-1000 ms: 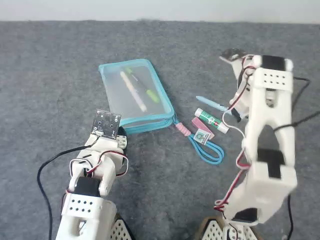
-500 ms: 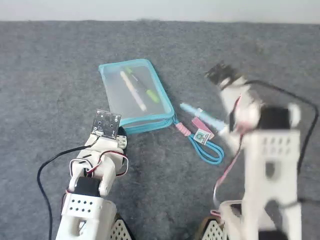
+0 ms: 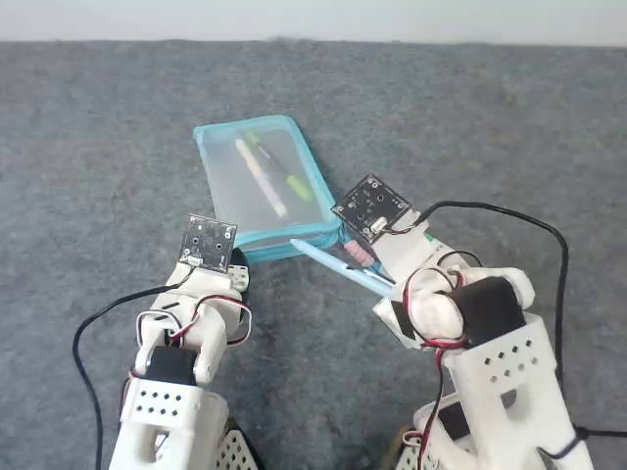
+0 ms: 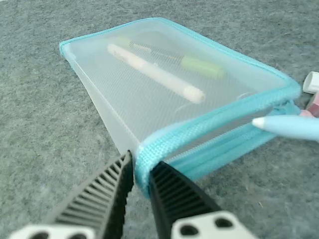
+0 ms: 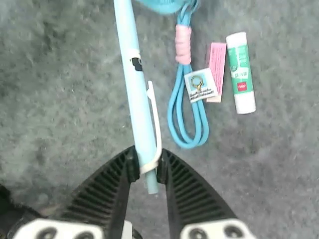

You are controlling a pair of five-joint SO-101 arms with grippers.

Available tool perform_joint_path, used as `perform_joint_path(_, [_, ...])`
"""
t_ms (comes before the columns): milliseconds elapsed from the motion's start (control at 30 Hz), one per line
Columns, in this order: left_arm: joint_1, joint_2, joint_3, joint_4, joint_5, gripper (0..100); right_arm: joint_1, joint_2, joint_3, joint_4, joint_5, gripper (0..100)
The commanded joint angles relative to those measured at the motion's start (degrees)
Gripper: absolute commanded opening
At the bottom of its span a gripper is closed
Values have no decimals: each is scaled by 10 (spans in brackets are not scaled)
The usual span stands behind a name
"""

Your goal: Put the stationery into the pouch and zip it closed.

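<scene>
Nearest, the left gripper (image 4: 140,164) has its fingers clenched on the teal zip edge of the pouch (image 4: 164,99) at its near corner, holding it steady. The right gripper (image 5: 147,154) has its fingers grasping the light blue pen (image 5: 130,84) near its clip end; the pen's tip lies just at the pouch's mouth, not yet inside.

The step in hand looks to be feeding this pen in. The next move calls for sliding it lengthwise between the two teal zip bands while the left side keeps the mouth from shifting; a tip that catches on the fabric would likely push the pouch away.

Beside the pen lie the pouch's blue strap loop (image 5: 187,117), a pink piece (image 5: 217,62) and the green-and-white glue stick (image 5: 239,72), the last two likely next to go in, with the zip last. Farther on, a cream pen (image 4: 154,72) and a green marker (image 4: 199,65) show through the pouch's clear wall.

The bench (image 3: 98,117) is covered in grey felt-like cloth; a pale wall (image 3: 313,20) runs along its far edge.
</scene>
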Motion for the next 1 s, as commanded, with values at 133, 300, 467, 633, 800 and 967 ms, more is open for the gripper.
perform_joint_path(133, [-1,4,-2,-17,-4,12,-7,44,-7,-58,-11,6])
perform_joint_path(300, [-1,4,-2,-16,-4,12,-20,107,-7,-118,-25,6])
perform_joint_path(467, [-1,4,-2,-17,-4,12,-69,161,-26,-153,-58,6])
perform_joint_path(633, [0,4,-2,-17,-4,12,-112,246,-117,-155,-89,6])
perform_joint_path(800, [-1,4,-2,-17,-4,12,-145,361,-188,-188,-98,7])
perform_joint_path(967, [-1,4,-2,-17,-4,12,-163,474,-261,-208,-99,11])
